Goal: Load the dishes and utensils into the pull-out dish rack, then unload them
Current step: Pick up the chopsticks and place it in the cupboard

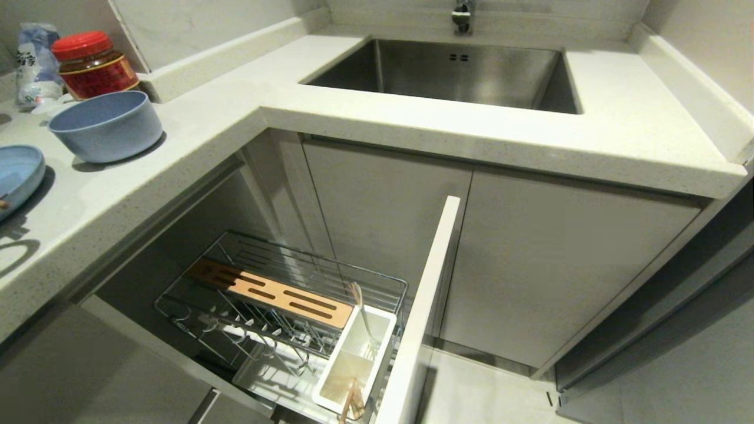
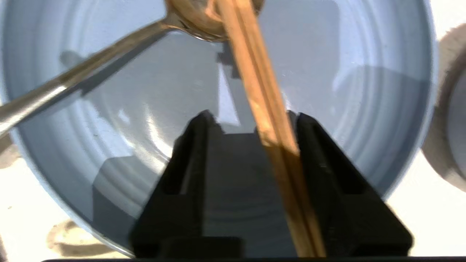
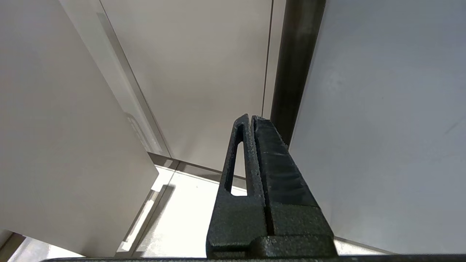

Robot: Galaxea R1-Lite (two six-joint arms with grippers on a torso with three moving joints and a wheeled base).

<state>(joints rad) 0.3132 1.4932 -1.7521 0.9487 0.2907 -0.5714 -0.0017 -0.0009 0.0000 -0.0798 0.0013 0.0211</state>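
In the left wrist view my left gripper (image 2: 253, 117) hangs low over the light blue plate (image 2: 364, 91). Its jaws are open around a pair of wooden chopsticks (image 2: 251, 72), which lie against one finger (image 2: 313, 153) with a gap to the other. A silver spoon (image 2: 72, 80) rests on the same plate, its bowl under the chopsticks' far end. The plate (image 1: 17, 174) and the blue bowl (image 1: 106, 125) sit on the left counter. The pull-out dish rack (image 1: 283, 265) stands pulled out below. Its white utensil box (image 1: 377, 330) holds a spoon (image 1: 364, 315) and chopsticks (image 1: 351, 403). My right gripper (image 3: 251, 117) is shut and empty beside cabinet doors.
A red-lidded jar (image 1: 91, 65) and a plastic bag (image 1: 35, 59) stand behind the bowl. The steel sink (image 1: 447, 73) is set in the counter ahead. The rack's white front panel (image 1: 424, 306) juts out in front of the closed cabinet doors (image 1: 530, 259).
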